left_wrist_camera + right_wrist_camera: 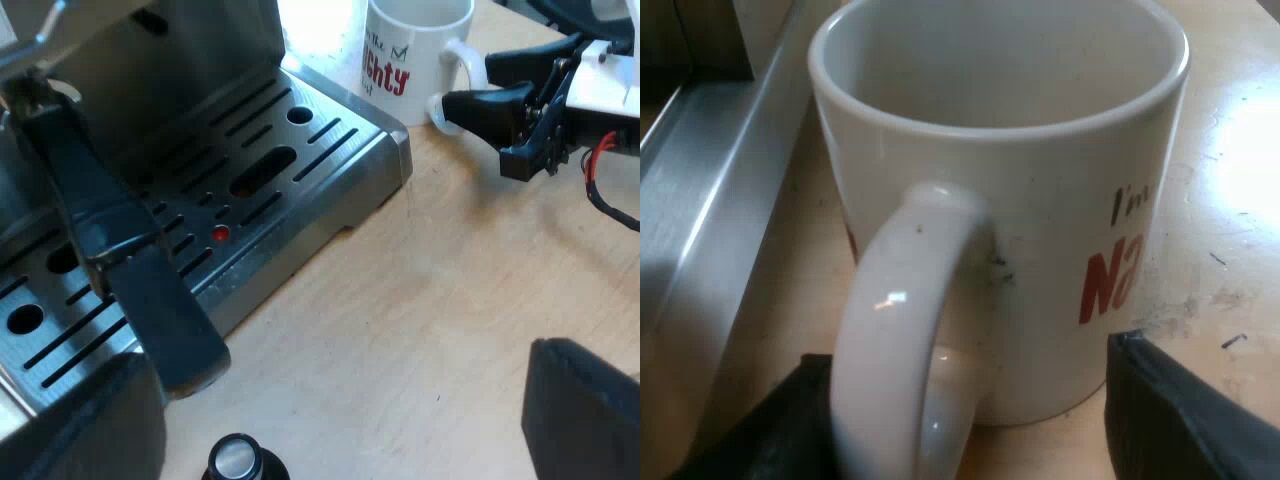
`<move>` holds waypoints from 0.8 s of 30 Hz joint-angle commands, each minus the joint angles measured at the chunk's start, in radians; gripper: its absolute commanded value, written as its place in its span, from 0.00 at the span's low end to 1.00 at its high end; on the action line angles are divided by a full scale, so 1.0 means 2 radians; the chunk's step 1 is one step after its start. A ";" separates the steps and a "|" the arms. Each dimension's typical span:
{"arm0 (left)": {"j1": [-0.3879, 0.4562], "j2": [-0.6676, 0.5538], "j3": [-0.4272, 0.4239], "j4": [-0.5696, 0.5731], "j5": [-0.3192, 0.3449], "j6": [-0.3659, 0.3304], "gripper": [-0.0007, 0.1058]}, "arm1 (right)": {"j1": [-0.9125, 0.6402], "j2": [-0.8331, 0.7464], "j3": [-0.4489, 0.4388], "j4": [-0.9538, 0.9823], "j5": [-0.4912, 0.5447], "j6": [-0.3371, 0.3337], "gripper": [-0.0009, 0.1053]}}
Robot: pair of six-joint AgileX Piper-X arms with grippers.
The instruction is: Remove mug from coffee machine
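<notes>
The white mug [415, 50] stands upright on the pale wooden tabletop [430, 300], just beside the drip tray [350, 160], mouth up. Its handle points toward the right end effector [965, 380], whose fingers sit apart either side of it. The left end effector [365, 370] hangs by the tray's edge, fingers wide apart.

Glossy white glazed ceramic marks the mug [1040, 250], printed in red and black. The table [420, 300] is pale, matt wood grain, lightly scuffed. The espresso machine [200, 60] and its slotted drip tray [350, 160] are brushed metal with a dull sheen. The tamper [235, 462] has a black knob with a shiny metal cap.
</notes>
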 commanded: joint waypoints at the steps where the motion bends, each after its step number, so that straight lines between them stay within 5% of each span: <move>1: 0.000 0.000 -0.001 -0.009 -0.005 0.003 0.82 | 0.001 -0.002 0.004 0.003 0.004 -0.006 0.55; 12: 0.000 0.000 -0.001 -0.009 -0.005 0.003 0.82 | 0.014 -0.017 0.002 0.010 0.000 -0.010 0.55; 14: 0.000 0.000 -0.001 -0.009 -0.005 0.003 0.82 | 0.029 -0.042 0.002 0.037 0.001 -0.030 0.55; 24: 0.000 0.000 -0.002 -0.009 0.008 -0.002 0.82 | 0.032 -0.186 0.002 0.185 0.002 -0.011 0.55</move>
